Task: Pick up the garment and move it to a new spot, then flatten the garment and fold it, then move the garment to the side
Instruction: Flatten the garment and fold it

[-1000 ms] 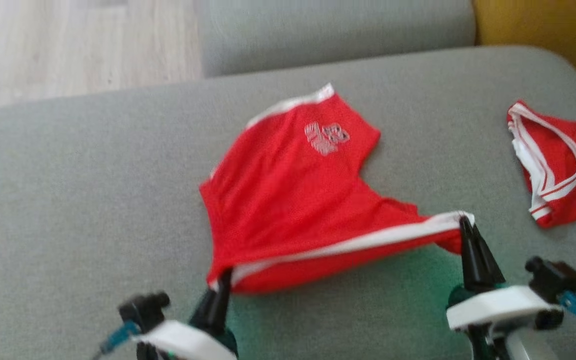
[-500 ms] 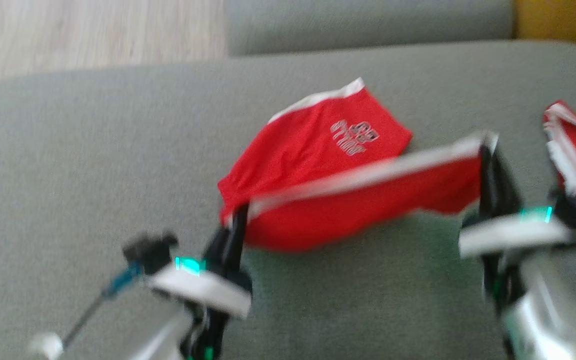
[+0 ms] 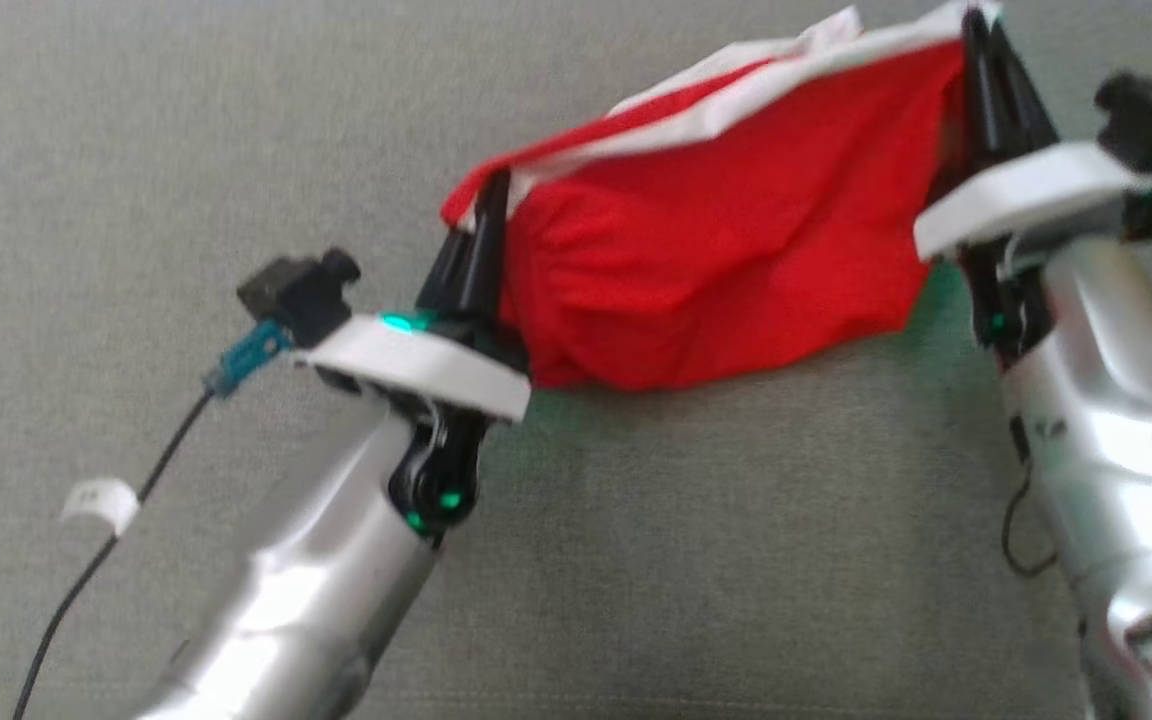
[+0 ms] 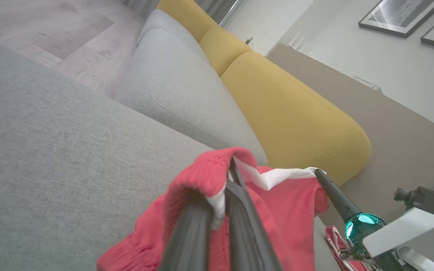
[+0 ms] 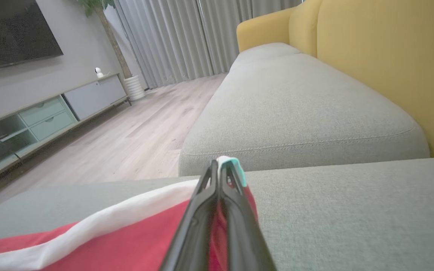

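In the head view our left gripper (image 3: 489, 200) and right gripper (image 3: 978, 35) each pinch closed on the white side stripe of the red shorts (image 3: 726, 250), held above the grey sofa seat (image 3: 186, 120); both wrist views show fingers clamped on cloth; we judge the placing and flattening done, with folding under way

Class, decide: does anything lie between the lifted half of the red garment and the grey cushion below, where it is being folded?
Its other half does. The left gripper and right gripper hold the red garment by its white band above that half; a second red garment lies apart, by the right gripper.
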Motion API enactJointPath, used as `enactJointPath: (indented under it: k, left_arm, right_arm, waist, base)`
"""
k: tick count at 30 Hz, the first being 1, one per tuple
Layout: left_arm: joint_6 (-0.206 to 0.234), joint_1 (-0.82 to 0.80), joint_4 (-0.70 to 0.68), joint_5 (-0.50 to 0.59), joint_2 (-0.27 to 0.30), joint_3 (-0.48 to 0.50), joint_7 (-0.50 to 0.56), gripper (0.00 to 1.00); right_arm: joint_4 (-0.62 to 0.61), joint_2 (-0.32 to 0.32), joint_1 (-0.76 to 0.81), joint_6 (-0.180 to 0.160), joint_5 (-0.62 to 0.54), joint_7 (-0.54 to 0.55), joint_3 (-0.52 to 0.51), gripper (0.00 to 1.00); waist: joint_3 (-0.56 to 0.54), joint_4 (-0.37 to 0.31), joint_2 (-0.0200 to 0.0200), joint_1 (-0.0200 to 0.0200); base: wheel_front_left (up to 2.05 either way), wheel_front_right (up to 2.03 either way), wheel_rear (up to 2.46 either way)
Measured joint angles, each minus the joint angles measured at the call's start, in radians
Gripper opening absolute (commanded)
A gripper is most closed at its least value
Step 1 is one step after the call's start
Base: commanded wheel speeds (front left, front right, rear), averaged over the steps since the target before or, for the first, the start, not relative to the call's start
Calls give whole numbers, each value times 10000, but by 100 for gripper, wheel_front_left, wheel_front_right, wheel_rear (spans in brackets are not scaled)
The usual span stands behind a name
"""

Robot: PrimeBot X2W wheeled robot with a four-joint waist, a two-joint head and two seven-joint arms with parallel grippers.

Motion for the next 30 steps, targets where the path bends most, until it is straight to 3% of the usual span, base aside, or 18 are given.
enactJointPath:
  k: [10, 11, 12, 13, 14, 24, 30]
  left_arm:
    - [0, -990, 826, 12, -343, 209, -2, 0]
    - [0, -1004, 872, 84, -364, 234, 0, 16]
    - [0, -1004, 872, 84, -364, 234, 0, 44]
    - [0, -1005, 1045, 267, -382, 280, -2, 89]
    - [0, -1005, 1045, 267, -382, 280, -2, 100]
    - [0, -253, 1540, 1108, -441, 706, -2, 100]
    - [0, 345, 1595, 1020, -430, 579, -17, 100]
  right_arm:
    - [1616, 2, -1802, 0, -851, -42, -90, 0]
    - [1647, 4, -1871, 0, -920, -44, -117, 33]
    - [1647, 4, -1871, 0, -920, -44, -117, 83]
    - [1735, 8, -1980, 0, -1112, -44, -182, 100]
    - [1735, 8, -1980, 0, -1112, -44, -182, 100]
    - [2071, -109, -1355, 0, -2065, -58, -165, 100]
    - [2729, -353, -638, 0, -2337, -58, -464, 100]
  waist:
    - [1125, 441, 0, -1]
    - [1169, 475, 0, -2]
    - [1169, 475, 0, -2]
    - [1218, 534, 0, -2]
    - [1218, 534, 0, -2]
    - [793, 606, 0, -4]
    - [528, 615, 0, -5]
  base:
    - [0, 0, 0]
    - [0, 0, 0]
    - [0, 0, 0]
    - [0, 0, 0]
    - [0, 0, 0]
    - [0, 0, 0]
    - [0, 0, 0]
